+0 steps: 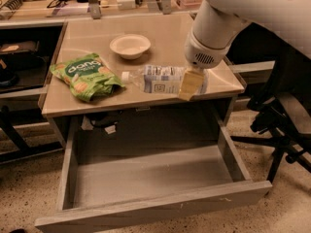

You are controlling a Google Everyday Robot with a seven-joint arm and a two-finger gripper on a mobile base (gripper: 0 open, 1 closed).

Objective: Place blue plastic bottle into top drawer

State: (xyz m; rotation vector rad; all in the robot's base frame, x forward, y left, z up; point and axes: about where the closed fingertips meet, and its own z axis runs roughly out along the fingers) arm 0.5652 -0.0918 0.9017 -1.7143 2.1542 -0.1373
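the blue plastic bottle (pixel 158 79) is held on its side near the surface's (pixel 170 38) front edge, cap toward the green snack bag (pixel 85 75); the claw (pixel 191 85) sits at its base end, gripping it; the top drawer (pixel 146 176) stands pulled out below, ready to receive it

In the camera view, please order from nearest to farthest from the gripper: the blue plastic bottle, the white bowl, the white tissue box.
The gripper is over the front right part of the table.
1. clear blue-labelled plastic bottle: lying in its jaws.
2. round white bowl: farther back, toward the picture's left.
3. white tissue box: far back, beyond the table.
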